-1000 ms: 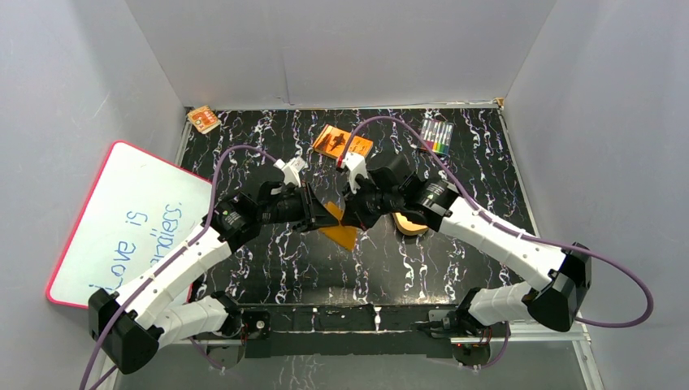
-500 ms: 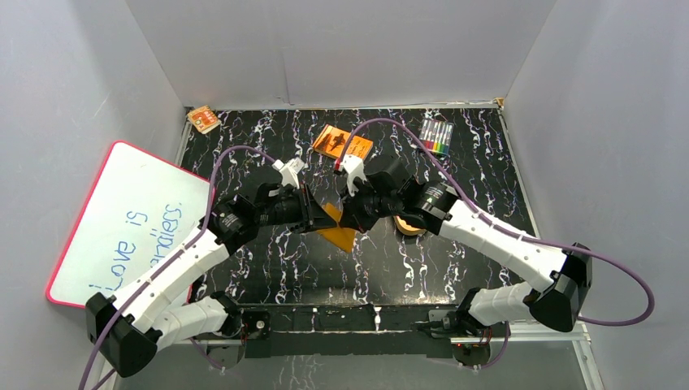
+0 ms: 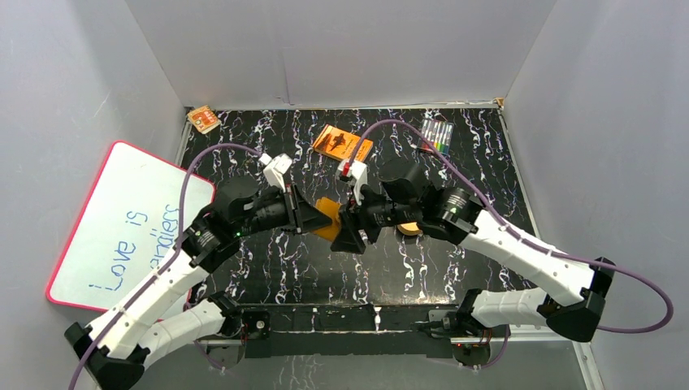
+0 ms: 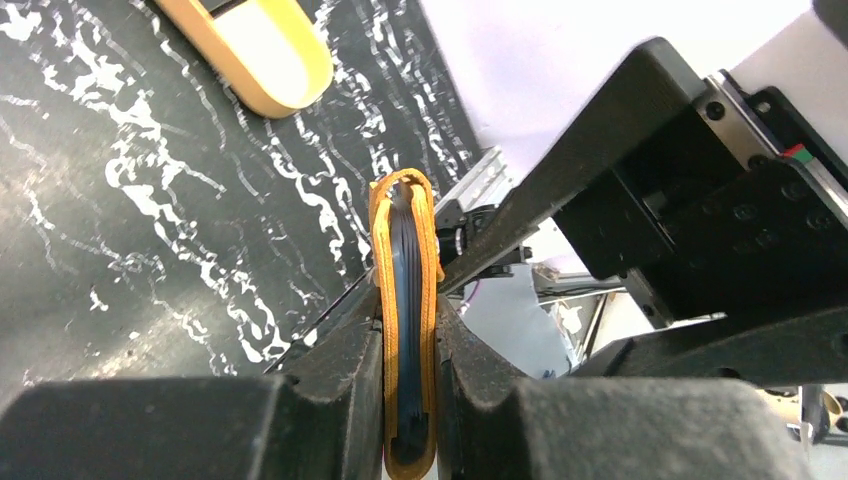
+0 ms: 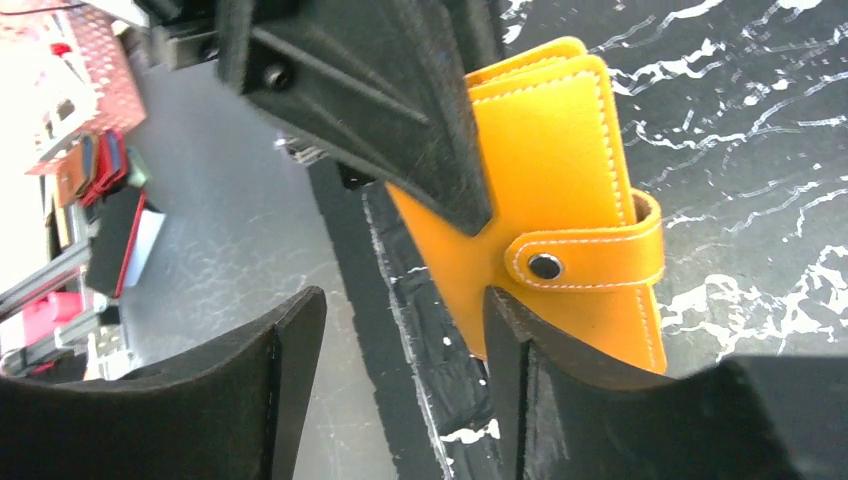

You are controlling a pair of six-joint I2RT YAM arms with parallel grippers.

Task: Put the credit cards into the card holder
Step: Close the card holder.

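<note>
The card holder point(image 4: 404, 300), an orange leather wallet folded shut with its snap tab point(image 5: 585, 263) fastened, hangs above the table. My left gripper point(image 4: 407, 315) is shut on it, one finger on each side. Dark blue-grey layers show between its leaves; I cannot tell whether the credit cards are among them, and no card lies loose in view. In the top view the card holder point(image 3: 327, 218) sits between both grippers at the table's middle. My right gripper point(image 5: 395, 340) stands open just beside it, with nothing between its fingers.
A tan oval tray point(image 3: 412, 229) lies partly under the right arm. An orange book point(image 3: 343, 143) and a pack of markers point(image 3: 436, 136) lie at the back. A whiteboard point(image 3: 122, 227) leans at the left. A small orange item point(image 3: 203, 119) is in the back left corner.
My right gripper has opened and drawn slightly toward the near side. The left arm has shifted left with the card holder, which now shows smaller and folded.
</note>
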